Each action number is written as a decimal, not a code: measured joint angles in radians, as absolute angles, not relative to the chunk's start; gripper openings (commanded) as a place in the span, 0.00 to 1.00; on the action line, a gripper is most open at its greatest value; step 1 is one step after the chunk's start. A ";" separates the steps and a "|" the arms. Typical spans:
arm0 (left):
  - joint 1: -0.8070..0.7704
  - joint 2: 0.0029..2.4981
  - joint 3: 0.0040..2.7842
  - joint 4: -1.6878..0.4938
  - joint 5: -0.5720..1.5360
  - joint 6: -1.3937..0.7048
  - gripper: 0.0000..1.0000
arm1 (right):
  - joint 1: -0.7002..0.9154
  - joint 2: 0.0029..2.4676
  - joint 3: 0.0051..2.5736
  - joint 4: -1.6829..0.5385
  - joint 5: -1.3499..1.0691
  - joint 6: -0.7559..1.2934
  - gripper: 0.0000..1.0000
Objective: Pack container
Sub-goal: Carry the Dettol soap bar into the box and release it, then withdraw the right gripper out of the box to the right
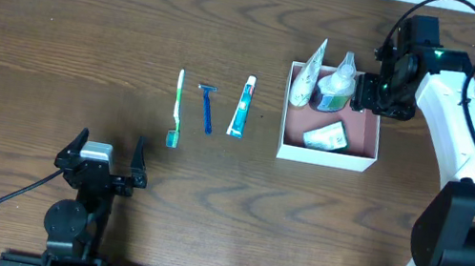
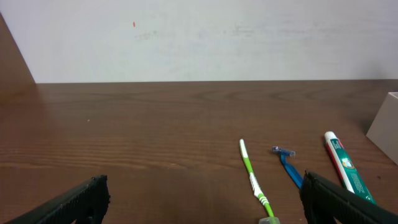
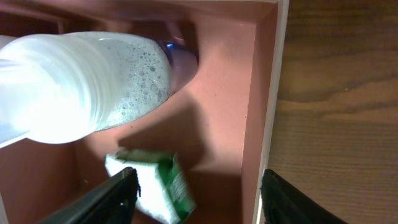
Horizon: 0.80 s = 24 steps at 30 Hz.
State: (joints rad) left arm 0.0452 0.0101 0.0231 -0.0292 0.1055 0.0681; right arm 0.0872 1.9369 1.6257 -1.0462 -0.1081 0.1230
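Observation:
The container [image 1: 360, 160], white-walled with a dusty-pink inside [image 3: 224, 118], stands right of centre. In it are a white tube [image 1: 306, 77], a clear bottle [image 1: 337, 84] and a green-and-white packet [image 1: 326, 135]. A green toothbrush [image 1: 177, 106], a blue razor [image 1: 208, 107] and a toothpaste tube [image 1: 241, 107] lie on the table left of it. My right gripper [image 1: 372, 90] is open above the container's far right corner, with the bottle [image 3: 81, 81] and the packet [image 3: 158, 186] below it. My left gripper [image 1: 103, 165] is open and empty, held up at the front left.
The brown wooden table [image 1: 60, 36] stretches left of the toothbrush. In the left wrist view the toothbrush [image 2: 252, 177], razor [image 2: 289, 165] and toothpaste [image 2: 344, 168] lie ahead, with the container's corner [image 2: 385, 124] at the right. A white wall runs behind.

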 measured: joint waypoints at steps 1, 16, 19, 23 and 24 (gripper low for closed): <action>0.045 0.010 0.023 -0.029 0.105 0.068 0.98 | 0.086 1.937 1.626 -1.048 -0.107 0.122 0.68; 0.045 0.010 0.023 -0.029 0.105 0.068 0.98 | -0.167 1.937 1.790 -1.091 0.021 0.255 0.99; 0.045 0.010 0.023 -0.029 0.105 0.068 0.98 | -0.273 1.937 1.788 -1.073 0.000 0.354 0.99; 0.045 0.010 0.023 -0.029 0.105 0.068 0.98 | -0.370 1.937 1.755 -1.069 -0.051 0.466 0.99; 0.045 0.010 0.023 -0.029 0.105 0.068 0.98 | -0.389 1.937 1.738 -1.069 -0.060 0.498 0.99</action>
